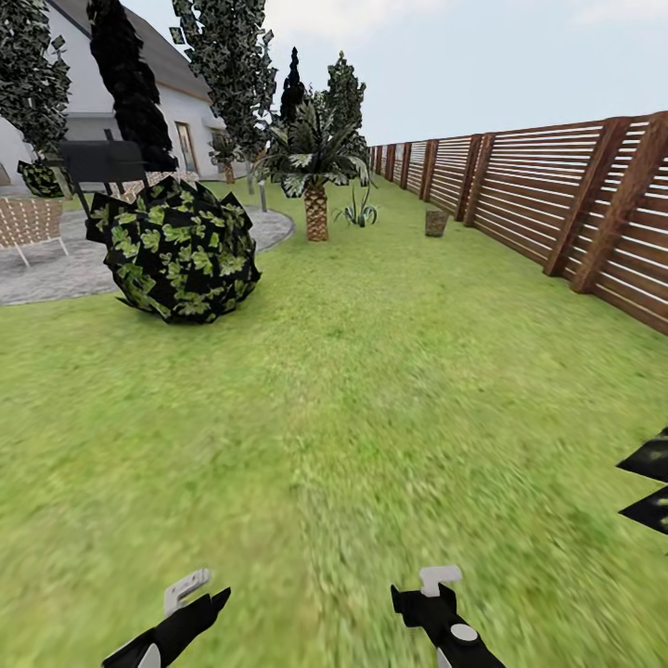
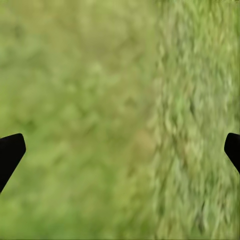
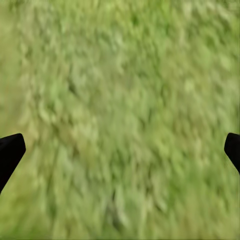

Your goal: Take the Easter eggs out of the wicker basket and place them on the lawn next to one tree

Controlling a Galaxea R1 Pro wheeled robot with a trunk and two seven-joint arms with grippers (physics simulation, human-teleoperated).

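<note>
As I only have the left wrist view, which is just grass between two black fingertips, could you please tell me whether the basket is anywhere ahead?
Observer: In the head view a small brown tapering object, possibly the wicker basket, stands far ahead on the lawn, close to the wooden fence.
Operator: Thank you. Is anything in the way?
Observer: A round leafy bush sits ahead to the left, well off the straight line towards that object.
Operator: And is the right gripper carrying anything?
Observer: No. In the right wrist view the right gripper is open, with only grass between its fingers.
</note>
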